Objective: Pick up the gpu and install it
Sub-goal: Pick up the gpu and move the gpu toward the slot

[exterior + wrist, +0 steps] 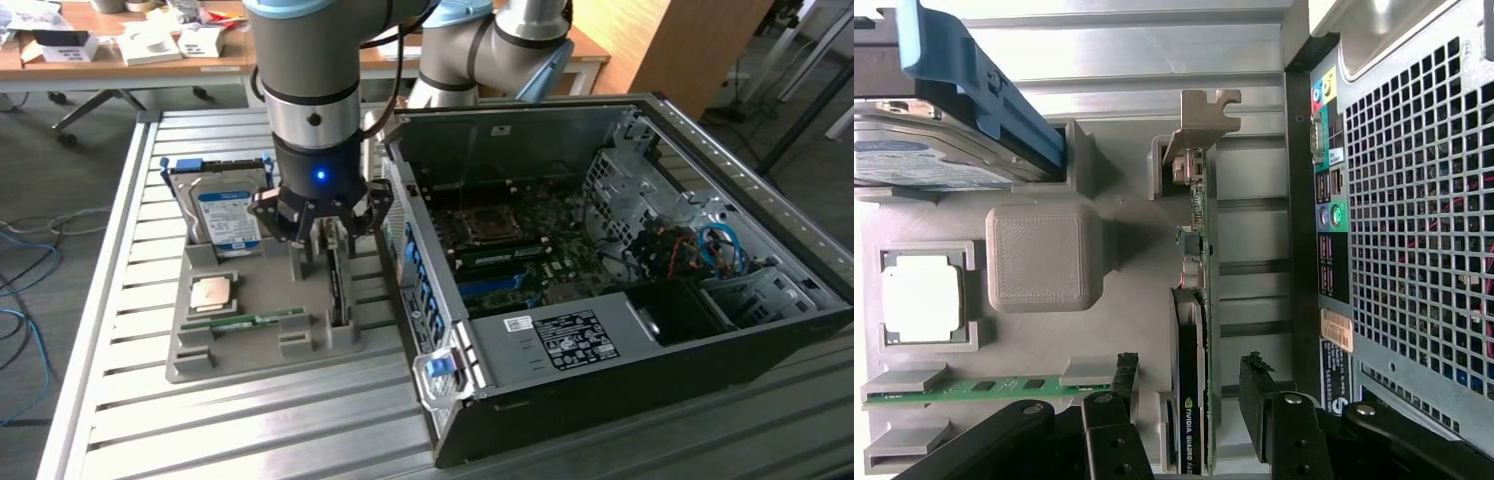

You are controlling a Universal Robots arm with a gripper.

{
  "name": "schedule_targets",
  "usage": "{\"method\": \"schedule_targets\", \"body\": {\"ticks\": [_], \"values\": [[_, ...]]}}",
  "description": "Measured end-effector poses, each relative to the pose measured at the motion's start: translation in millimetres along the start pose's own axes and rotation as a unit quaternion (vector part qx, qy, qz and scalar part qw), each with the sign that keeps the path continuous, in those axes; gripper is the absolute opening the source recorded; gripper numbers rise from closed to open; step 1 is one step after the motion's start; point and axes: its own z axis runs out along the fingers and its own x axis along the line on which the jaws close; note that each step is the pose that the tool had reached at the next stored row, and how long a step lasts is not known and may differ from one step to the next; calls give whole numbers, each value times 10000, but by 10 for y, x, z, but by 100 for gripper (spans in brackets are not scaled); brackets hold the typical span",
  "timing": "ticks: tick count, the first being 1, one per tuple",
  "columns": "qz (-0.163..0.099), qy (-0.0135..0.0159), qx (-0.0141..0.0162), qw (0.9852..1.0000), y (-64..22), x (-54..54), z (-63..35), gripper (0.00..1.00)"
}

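- Black fingers (1256,400) of the gripper (1190,378) stand released and spread, one either side of the thin green gpu card (1194,330), with gaps showing.
- The gpu stands on edge in a slot of the grey plastic holder tray (1044,255), its silver bracket (1199,120) at one end.
- A blue-labelled silver hard drive (227,215) and a narrow green memory stick (984,388) share the tray, beside the open black computer case (601,330).

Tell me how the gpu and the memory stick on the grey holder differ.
1. The gpu carries a black fan block and a silver end bracket; the memory stick is a narrow strip with only small chips.
2. The gpu sits between the fingers of the open gripper; the memory stick lies off to one side of them.
3. The gpu runs crosswise to the memory stick.
Both are green boards slotted in the grey holder.
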Motion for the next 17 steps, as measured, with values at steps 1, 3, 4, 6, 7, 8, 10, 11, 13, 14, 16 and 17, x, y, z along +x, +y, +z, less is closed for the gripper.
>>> {"method": "schedule_targets", "body": {"ticks": [1,3,4,6,7,8,10,11,13,14,16,17], "values": [[0,2,1,10000,-3,2,52,53],[0,1,1,10000,-4,2,79,53],[0,1,1,10000,-5,3,91,53],[0,1,1,10000,-6,3,111,53],[0,2,2,10000,-6,3,119,53],[0,2,2,10000,-6,4,121,53],[0,2,2,10000,-6,4,121,53],[0,2,2,10000,-6,4,121,53],[0,2,2,10000,-6,4,122,53],[0,2,2,10000,-6,4,123,53],[0,0,0,10000,-6,3,140,53],[0,1,1,10000,-7,4,149,53]]}}
